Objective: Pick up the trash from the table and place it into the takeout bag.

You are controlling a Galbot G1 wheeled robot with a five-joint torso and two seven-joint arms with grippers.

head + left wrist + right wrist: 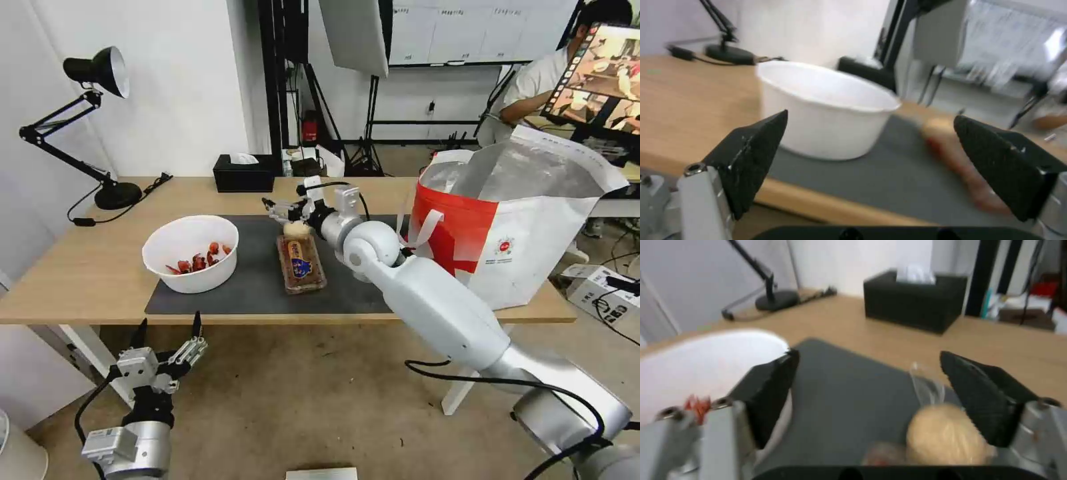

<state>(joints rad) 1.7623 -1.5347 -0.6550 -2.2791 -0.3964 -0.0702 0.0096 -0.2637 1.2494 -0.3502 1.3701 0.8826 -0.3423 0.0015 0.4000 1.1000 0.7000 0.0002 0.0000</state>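
The left claw hovers in front of the tabletop's near edge, fingers spread wide and holding nothing. On the grey mat sit the white bowl with red scraps and, beside it, the clear tray. The right claw hovers just above the knotted bag's beige lump at the tray's far end, wide open, gripping nothing. The takeout bag stands on the right.

A white bowl holding red scraps sits on the left of a dark grey mat. A clear tray lies mid-mat, a beige lump at its far end. A white-and-red foil-lined bag stands open at right.
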